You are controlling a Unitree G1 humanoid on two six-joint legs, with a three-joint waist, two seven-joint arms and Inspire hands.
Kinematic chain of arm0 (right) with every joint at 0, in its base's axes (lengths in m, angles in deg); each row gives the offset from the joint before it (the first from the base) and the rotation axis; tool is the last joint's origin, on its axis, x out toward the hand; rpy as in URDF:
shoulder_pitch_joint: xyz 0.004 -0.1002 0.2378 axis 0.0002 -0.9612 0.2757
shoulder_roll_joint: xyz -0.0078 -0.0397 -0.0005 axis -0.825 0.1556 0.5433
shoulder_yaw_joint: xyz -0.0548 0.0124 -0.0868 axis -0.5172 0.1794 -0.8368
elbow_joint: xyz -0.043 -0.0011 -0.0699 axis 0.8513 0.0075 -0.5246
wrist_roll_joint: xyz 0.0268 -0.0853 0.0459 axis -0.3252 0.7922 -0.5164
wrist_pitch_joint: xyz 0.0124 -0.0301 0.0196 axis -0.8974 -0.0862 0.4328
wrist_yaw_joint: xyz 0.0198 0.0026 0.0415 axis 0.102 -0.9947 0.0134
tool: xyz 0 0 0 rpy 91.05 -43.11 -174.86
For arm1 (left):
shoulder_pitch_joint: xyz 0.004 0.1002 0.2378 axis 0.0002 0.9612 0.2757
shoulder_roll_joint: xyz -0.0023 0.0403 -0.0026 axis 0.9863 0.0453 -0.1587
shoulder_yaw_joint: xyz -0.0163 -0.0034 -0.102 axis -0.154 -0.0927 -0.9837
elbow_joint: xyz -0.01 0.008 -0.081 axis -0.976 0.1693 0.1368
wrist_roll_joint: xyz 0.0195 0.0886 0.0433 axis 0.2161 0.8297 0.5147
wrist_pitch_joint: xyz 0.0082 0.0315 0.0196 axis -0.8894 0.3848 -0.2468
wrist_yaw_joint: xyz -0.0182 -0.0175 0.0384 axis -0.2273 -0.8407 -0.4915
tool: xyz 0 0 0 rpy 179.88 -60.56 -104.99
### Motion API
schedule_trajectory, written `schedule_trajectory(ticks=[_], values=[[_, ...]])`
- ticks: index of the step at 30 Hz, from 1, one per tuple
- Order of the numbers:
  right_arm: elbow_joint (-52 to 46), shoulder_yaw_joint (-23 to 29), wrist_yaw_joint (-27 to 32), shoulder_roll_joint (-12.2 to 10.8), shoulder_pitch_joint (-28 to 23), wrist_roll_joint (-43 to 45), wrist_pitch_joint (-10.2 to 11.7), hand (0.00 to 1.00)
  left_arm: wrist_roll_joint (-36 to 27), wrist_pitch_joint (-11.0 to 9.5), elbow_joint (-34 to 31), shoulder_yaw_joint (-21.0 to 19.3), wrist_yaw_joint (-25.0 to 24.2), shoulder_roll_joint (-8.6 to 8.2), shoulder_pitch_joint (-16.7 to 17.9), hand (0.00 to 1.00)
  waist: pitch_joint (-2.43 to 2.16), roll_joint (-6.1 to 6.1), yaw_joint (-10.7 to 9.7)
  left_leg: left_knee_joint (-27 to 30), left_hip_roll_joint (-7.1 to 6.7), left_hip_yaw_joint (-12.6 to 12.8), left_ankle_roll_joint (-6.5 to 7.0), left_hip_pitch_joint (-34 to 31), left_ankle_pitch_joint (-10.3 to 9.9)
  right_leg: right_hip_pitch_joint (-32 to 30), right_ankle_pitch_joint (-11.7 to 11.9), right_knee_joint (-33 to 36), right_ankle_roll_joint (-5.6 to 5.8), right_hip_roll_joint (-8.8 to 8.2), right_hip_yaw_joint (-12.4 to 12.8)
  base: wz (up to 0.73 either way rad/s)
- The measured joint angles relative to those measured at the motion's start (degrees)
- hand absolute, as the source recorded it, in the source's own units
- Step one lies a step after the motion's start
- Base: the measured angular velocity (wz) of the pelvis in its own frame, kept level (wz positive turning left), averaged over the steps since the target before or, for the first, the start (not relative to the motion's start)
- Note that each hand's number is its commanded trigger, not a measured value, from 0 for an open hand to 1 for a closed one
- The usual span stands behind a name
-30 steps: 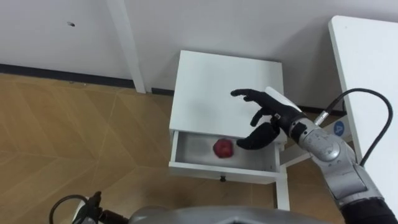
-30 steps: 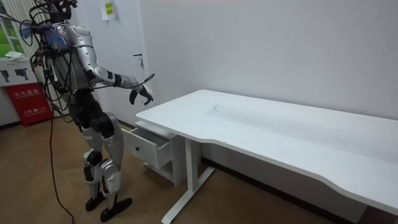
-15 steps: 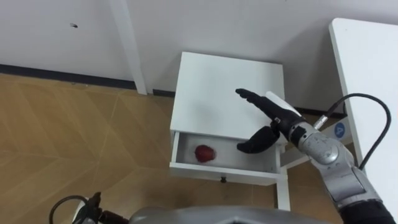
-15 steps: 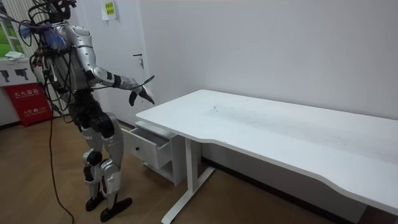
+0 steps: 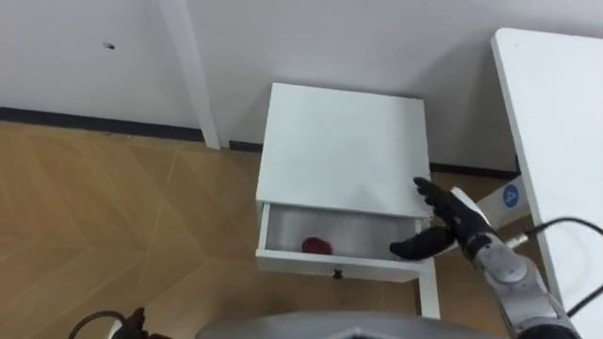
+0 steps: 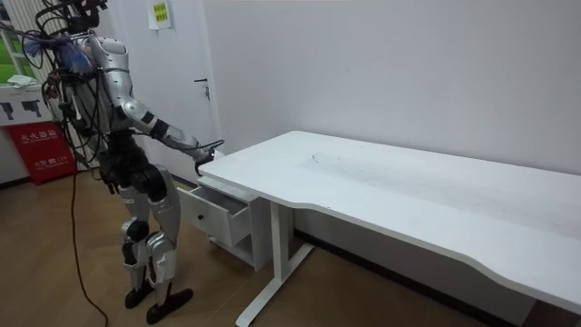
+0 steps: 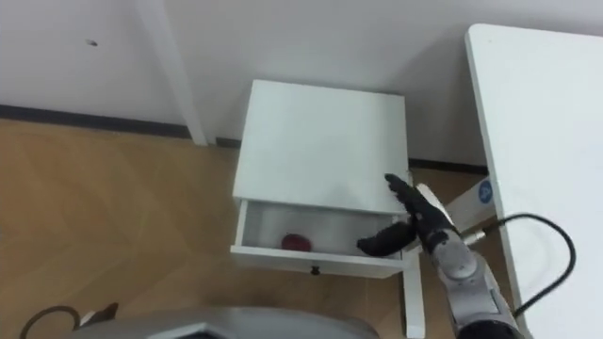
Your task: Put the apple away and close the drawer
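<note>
A red apple point(image 5: 317, 245) point(image 7: 297, 242) lies inside the open drawer point(image 5: 336, 262) point(image 7: 311, 257) of a small white cabinet point(image 5: 344, 146) point(image 7: 322, 141), left of the drawer's middle. My right hand point(image 5: 443, 226) point(image 7: 407, 218) hovers open over the drawer's right end, fingers straight, thumb spread, holding nothing. In the room view I stand in front of the cabinet with the right hand point(image 6: 207, 151) reaching out above the drawer point(image 6: 221, 216).
A large white desk point(image 5: 556, 141) point(image 6: 399, 195) stands right of the cabinet, its leg point(image 5: 429, 297) by the drawer's right end. The wall runs behind the cabinet. A white upright post point(image 5: 193, 71) stands to the left. Wooden floor point(image 5: 113, 217) spreads left.
The apple has rolled left in the drawer and come to rest. My right hand has drawn back and down toward the drawer's right end, still open.
</note>
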Motion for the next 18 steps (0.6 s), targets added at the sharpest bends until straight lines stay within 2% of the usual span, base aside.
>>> schedule_trajectory(ticks=[1,4,5,6,7,8,9,10,11,12,13,15,16,17,18], values=[[2.8,2.2,1.2,-0.1,0.1,-1.6,0.2,0.0,0.1,0.0,0.0,-1.3,0.0,-0.15,-0.2,0.0,0.22,0.49,-0.6,0.8,0.15,0.4,0.18,-0.5,-0.5,-0.8,-0.4,1.4,0.0,-0.04,0.1,-0.12],[10.6,6.3,4.4,0.3,0.2,-4.2,0.5,0.0,-0.4,-0.1,0.9,-2.8,-0.1,-0.18,-0.6,0.0,0.23,1.09,-1.9,3.6,0.13,1.1,0.83,-2.0,-2.4,-4.1,-2.2,8.2,0.79,-0.82,0.5,-0.11],[12.5,7.3,5.9,0.8,-0.1,-4.8,0.3,0.0,-0.4,-0.3,1.6,-2.8,-0.2,-0.2,-0.9,0.0,0.19,1.81,-2.1,5.9,0.12,1.1,1.25,-3.3,-3.5,-7.5,-2.6,14.6,1.4,-1.57,-0.4,-0.15],[14.7,8.0,6.5,1.3,-1.1,-5.2,0.1,0.0,-0.4,-0.3,2.5,-3.0,-0.3,-0.05,-1.8,0.0,0.08,2.03,-2.5,7.3,-0.21,1.4,1.71,-4.1,-4.1,-11.6,-2.5,22.7,1.6,-3.44,-1.9,-0.08],[16.0,8.2,6.7,1.6,-1.6,-5.2,0.0,0.0,-0.4,-0.4,3.2,-3.0,-0.5,0.15,-2.0,0.0,0.03,2.11,-2.8,8.2,-0.39,1.8,2.11,-4.3,-4.4,-13.5,-2.1,26.7,2.16,-4.52,-2.6,-0.06],[19.8,9.2,6.9,2.0,-1.7,-5.0,-0.6,0.0,-0.4,-0.5,4.6,-3.0,-0.7,0.51,-3.0,0.0,0.06,2.04,-3.3,9.7,-0.59,2.3,2.95,-5.1,-5.1,-18.1,0.1,34.3,3.5,-6.29,-2.5,-0.16],[22.1,10.1,7.4,2.3,-2.4,-5.0,-1.6,0.0,-0.4,-0.5,5.0,-3.1,-0.8,0.47,-3.1,0.0,-0.08,3.01,-3.5,11.7,-0.14,2.6,3.6,-5.8,-6.1,-22.4,5.4,41.0,3.44,-7.37,-2.4,-0.25],[24.0,10.6,7.6,2.5,-3.2,-5.4,-2.3,0.0,-0.3,-0.5,5.2,-3.1,-0.9,0.52,-2.6,0.0,-0.06,4.9,-3.9,13.1,0.85,2.7,4.33,-6.4,-6.9,-26.6,13.2,46.7,4.27,-8.07,-2.5,-0.24],[24.7,10.6,7.5,2.4,-3.9,-5.6,-2.4,0.0,-0.4,-0.5,5.4,-3.1,-0.9,0.8,-2.5,0.0,0.01,5.39,-4.1,13.7,1.17,2.8,4.72,-6.5,-7.1,-29.3,16.6,49.9,4.56,-8.48,-2.2,-0.16],[26.0,10.6,7.1,2.0,-5.1,-6.3,-2.8,0.0,-0.4,-0.3,5.4,-3.1,-0.6,1.49,-2.4,0.0,0.19,5.69,-4.5,14.7,1.21,3.2,5.63,-6.6,-7.7,-35.6,16.8,62.3,3.88,-9.62,-1.0,-0.14],[26.6,10.6,7.0,1.9,-5.6,-6.9,-3.0,0.0,-0.4,0.1,5.3,-3.1,-0.4,1.61,-2.3,0.0,0.1,6.03,-4.4,15.2,1.57,3.5,5.71,-7.0,-7.8,-38.7,15.0,68.5,3.74,-9.66,-0.6,-0.27],[29.1,8.7,6.6,1.3,-5.6,-10.4,-3.0,0.0,-0.6,2.4,4.5,-2.5,-0.3,1.97,-2.4,0.0,0.41,7.41,-4.2,17.0,4.04,3.8,6.0,-9.2,-7.9,-50.7,8.7,90.0,2.78,-8.53,-1.3,-0.27],[29.9,7.7,6.6,1.2,-5.6,-11.0,-2.9,0.0,-0.5,3.1,4.5,-2.3,-0.3,2.07,-2.5,0.0,0.45,7.63,-4.2,17.1,4.63,3.8,6.01,-9.4,-7.9,-53.2,7.5,93.5,2.61,-8.32,-1.7,-0.14],[31.6,6.1,6.5,1.0,-5.5,-12.1,-2.7,0.0,-0.5,4.4,4.6,-2.3,-0.4,2.04,-2.5,0.0,0.43,7.98,-4.1,17.4,5.89,3.8,6.07,-9.4,-7.9,-57.9,5.4,98.4,2.68,-8.17,-2.7,-0.04],[33.4,5.0,6.5,1.0,-5.3,-13.9,-2.2,0.0,-0.4,5.8,4.9,-2.4,-0.5,2.08,-2.5,0.0,0.55,8.21,-4.4,17.5,6.5,3.5,6.1,-9.0,-8.0,-61.6,3.8,101.7,2.79,-8.85,-3.6,0.03]])
